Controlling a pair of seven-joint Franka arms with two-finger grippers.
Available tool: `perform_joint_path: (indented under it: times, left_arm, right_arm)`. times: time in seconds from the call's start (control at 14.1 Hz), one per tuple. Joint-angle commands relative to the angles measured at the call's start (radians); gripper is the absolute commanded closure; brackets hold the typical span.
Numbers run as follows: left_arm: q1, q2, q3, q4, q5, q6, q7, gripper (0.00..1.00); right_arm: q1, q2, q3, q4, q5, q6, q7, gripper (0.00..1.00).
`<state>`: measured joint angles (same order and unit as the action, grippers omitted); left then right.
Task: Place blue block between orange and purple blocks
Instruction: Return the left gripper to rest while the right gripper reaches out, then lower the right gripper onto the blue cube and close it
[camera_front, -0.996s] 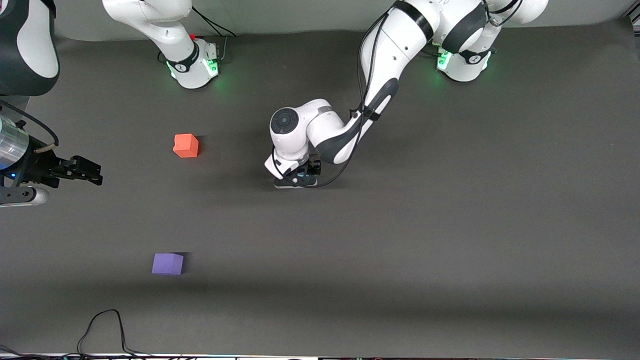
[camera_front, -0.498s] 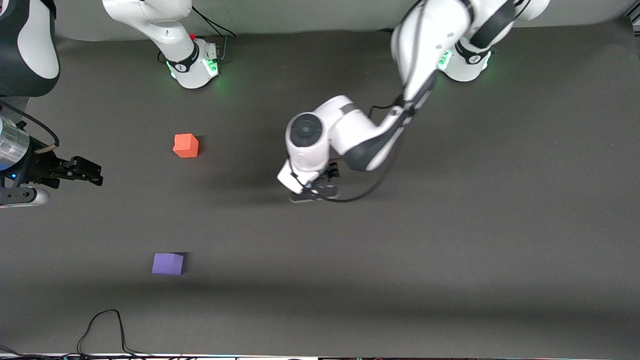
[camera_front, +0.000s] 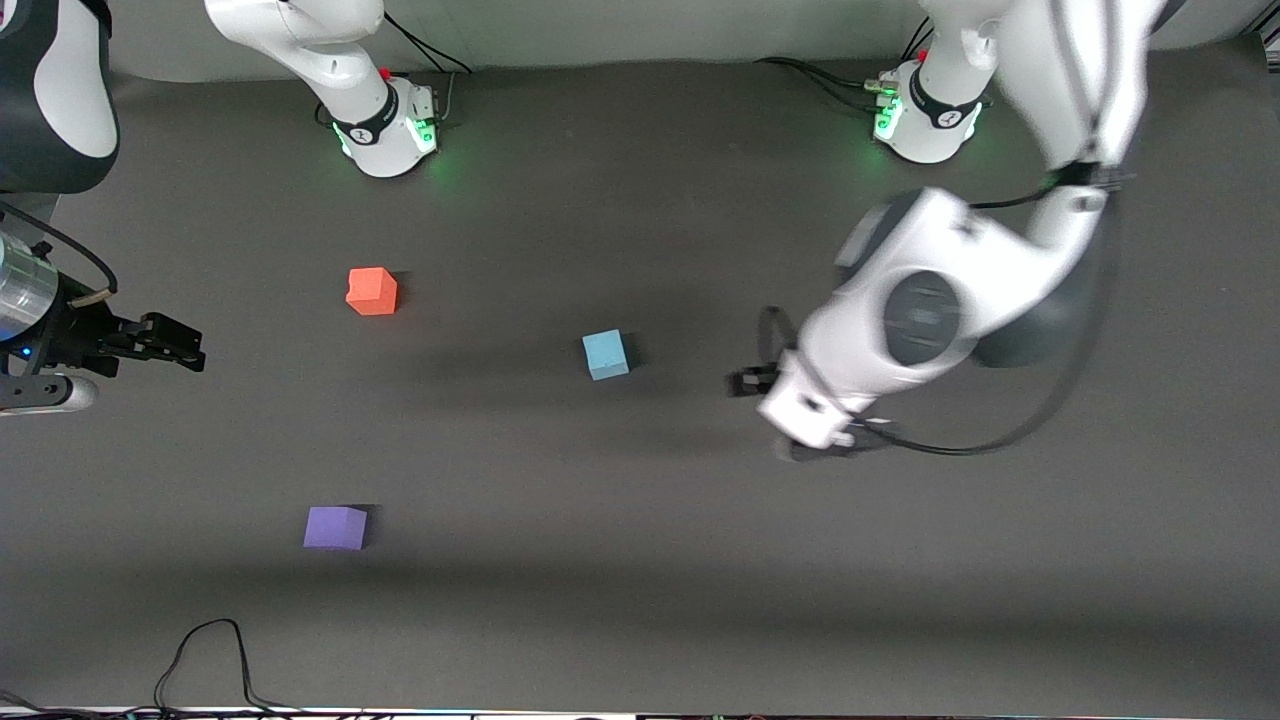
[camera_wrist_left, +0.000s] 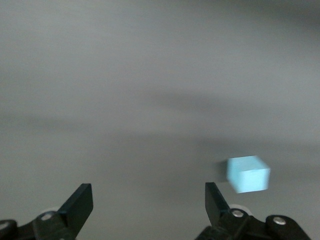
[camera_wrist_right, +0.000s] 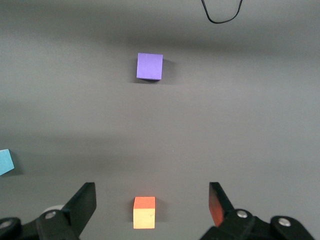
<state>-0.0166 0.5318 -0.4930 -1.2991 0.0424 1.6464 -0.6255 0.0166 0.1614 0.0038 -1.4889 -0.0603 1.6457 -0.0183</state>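
You are looking at a dark grey matte table (camera_front: 640, 600) with both arms above it. The left gripper (camera_front: 790, 415) is hanging over bare table at about 3 o'clock from the light sky-blue matte foam cube (camera_front: 605, 355), well apart from it; its jaws are standing fully spread and holding nothing. The right gripper (camera_front: 165, 340) is waiting over the right arm's end of the table, jaws likewise wide apart and empty. The blue cube is resting alone on the table. The orange-red matte cube (camera_front: 371, 291) is sitting at roughly 10 o'clock from it, and the violet-purple matte cube (camera_front: 335, 527) at roughly 8 o'clock. The blue cube is touching neither.
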Motion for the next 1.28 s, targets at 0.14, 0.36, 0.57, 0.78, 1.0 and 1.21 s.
perform_joint_path:
  times: [0.14, 0.36, 0.57, 0.78, 1.0, 1.21]
  left_arm:
    - [0.274, -0.171, -0.012, -0.12, -0.018, -0.131, 0.323, 0.0]
    - [0.395, -0.295, -0.009, -0.219, -0.012, -0.122, 0.478, 0.0]
    - [0.472, -0.387, -0.009, -0.273, -0.012, -0.112, 0.561, 0.0]
    - [0.478, -0.426, -0.007, -0.295, -0.009, -0.1, 0.563, 0.0]
    - [0.477, -0.464, -0.007, -0.324, -0.009, -0.091, 0.563, 0.0]
    - [0.458, -0.48, 0.022, -0.319, -0.01, -0.096, 0.57, 0.0]
  right_arm:
    - [0.035, 0.01, 0.011, 0.012, -0.003, -0.007, -0.005, 0.0]
    - [0.11, 0.021, 0.011, -0.005, 0.065, -0.009, 0.107, 0.0]
    - [0.228, 0.021, 0.01, -0.011, 0.086, -0.021, 0.201, 0.0]
    - [0.36, 0.052, 0.011, -0.004, 0.088, -0.021, 0.383, 0.0]
    - [0.44, 0.079, 0.011, -0.001, 0.15, -0.011, 0.5, 0.0]
    - [0.442, 0.122, 0.013, 0.015, 0.29, -0.004, 0.54, 0.0]
